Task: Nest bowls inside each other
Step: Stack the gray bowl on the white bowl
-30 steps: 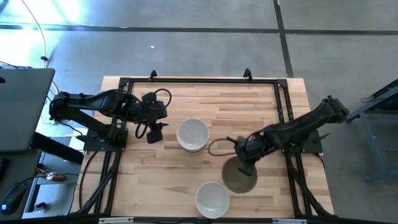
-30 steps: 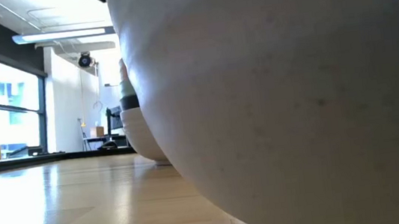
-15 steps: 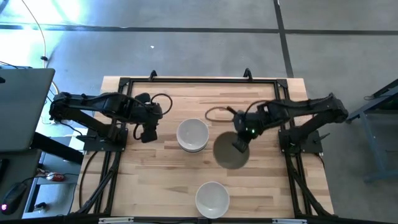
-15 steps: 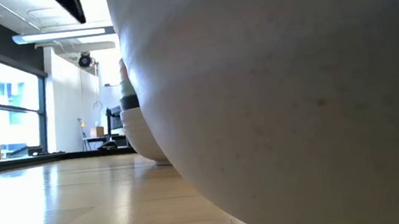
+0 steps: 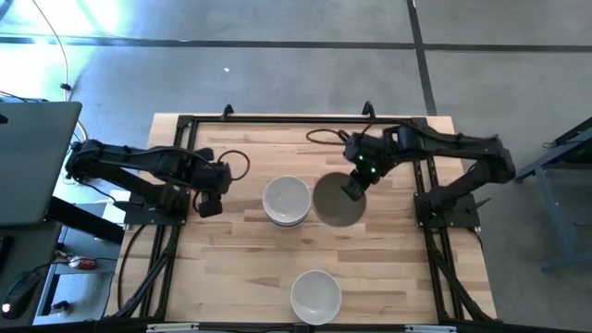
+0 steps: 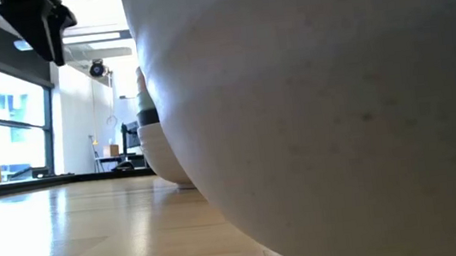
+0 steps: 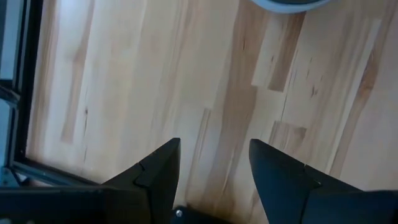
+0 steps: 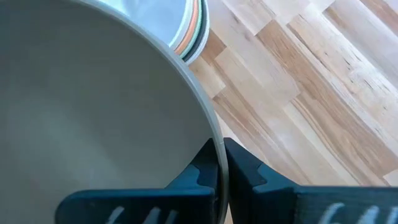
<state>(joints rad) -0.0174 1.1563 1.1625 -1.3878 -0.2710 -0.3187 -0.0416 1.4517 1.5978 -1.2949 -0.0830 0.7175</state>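
- The right end effector pinches the rim of the olive-grey bowl, one finger inside and one outside.
- That bowl is round and smooth, a dull grey-green. It sits just to the right of the stack of bowls near the middle of the worktop.
- The left end effector has its fingers partly open and holds nothing. It is over the left side of the worktop, apart from the stack.
- A lone white bowl sits near the front edge.
- The high view shows the stack as white on top.
- The right wrist view shows more: thin peach and pale green rims under the white one.
- The low view is mostly filled by the side of one pale bowl.
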